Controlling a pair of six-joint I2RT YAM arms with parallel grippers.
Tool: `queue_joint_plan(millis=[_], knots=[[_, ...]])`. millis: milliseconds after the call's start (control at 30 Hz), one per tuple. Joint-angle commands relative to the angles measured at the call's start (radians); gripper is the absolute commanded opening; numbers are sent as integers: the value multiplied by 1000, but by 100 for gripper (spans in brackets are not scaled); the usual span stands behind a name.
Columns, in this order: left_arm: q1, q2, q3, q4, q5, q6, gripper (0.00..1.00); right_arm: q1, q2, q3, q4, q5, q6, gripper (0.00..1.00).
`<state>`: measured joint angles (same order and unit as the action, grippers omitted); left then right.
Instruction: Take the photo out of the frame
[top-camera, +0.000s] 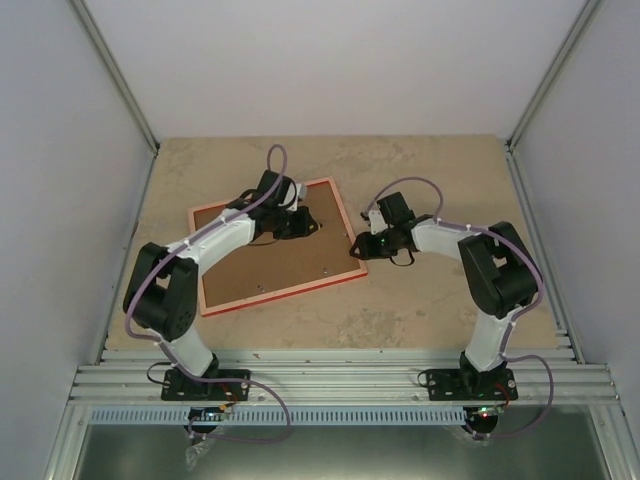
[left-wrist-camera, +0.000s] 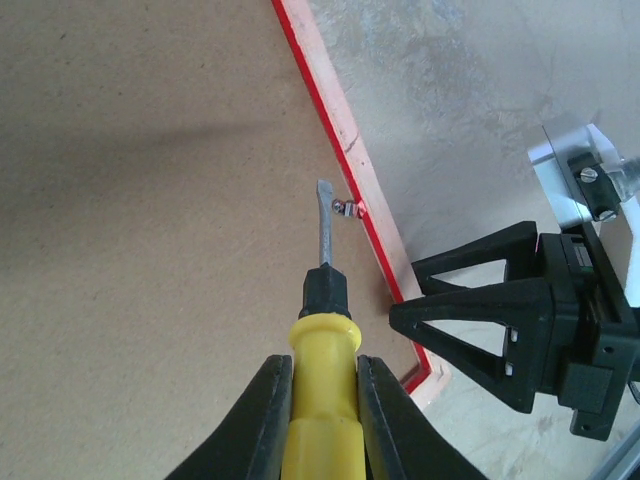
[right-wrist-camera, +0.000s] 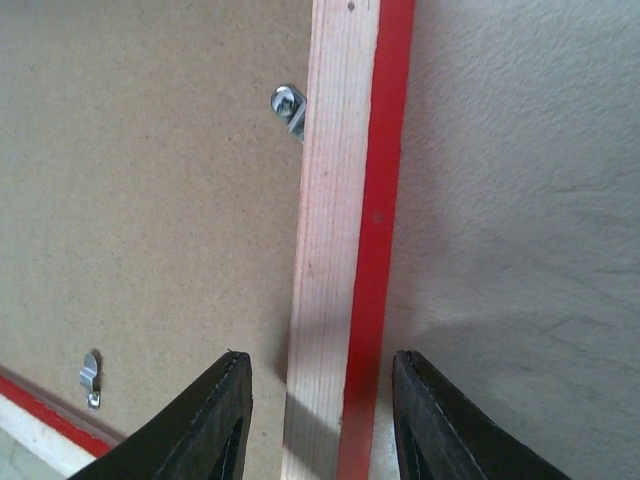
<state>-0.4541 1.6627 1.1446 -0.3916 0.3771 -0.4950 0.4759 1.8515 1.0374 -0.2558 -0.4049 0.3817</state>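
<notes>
The red frame (top-camera: 346, 227) lies face down on the table, its brown backing board (top-camera: 255, 255) up. The photo is hidden beneath the board. My left gripper (top-camera: 298, 222) is over the board's right part, shut on a yellow-handled screwdriver (left-wrist-camera: 322, 395). The blade tip (left-wrist-camera: 322, 192) is just left of a small metal clip (left-wrist-camera: 347, 209) on the frame's right rim (left-wrist-camera: 335, 110). My right gripper (top-camera: 357, 247) is open at the frame's near right corner. In the right wrist view it (right-wrist-camera: 320, 357) straddles the wooden rim (right-wrist-camera: 340, 200), fingers either side, not touching.
Two more metal clips (right-wrist-camera: 289, 106) (right-wrist-camera: 90, 375) are turned away from the near rim. The beige table (top-camera: 450, 170) is walled at the left, back and right. A ribbed metal rail (top-camera: 340, 380) runs along the front by the arm bases.
</notes>
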Motion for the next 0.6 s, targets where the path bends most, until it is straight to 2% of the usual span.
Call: queue_joint_plan(millis=[0, 133, 433, 567], knots=[[-16, 45, 52, 22, 14, 19, 0, 7, 35, 20, 25, 19, -6, 38], [-24, 79, 74, 28, 12, 17, 0, 9, 45, 13, 28, 15, -18, 35], [-42, 136, 96, 38, 23, 12, 0, 9, 38, -5, 25, 2, -39, 17], [-49, 148, 102, 44, 25, 9, 0, 12, 38, -7, 27, -7, -44, 14]])
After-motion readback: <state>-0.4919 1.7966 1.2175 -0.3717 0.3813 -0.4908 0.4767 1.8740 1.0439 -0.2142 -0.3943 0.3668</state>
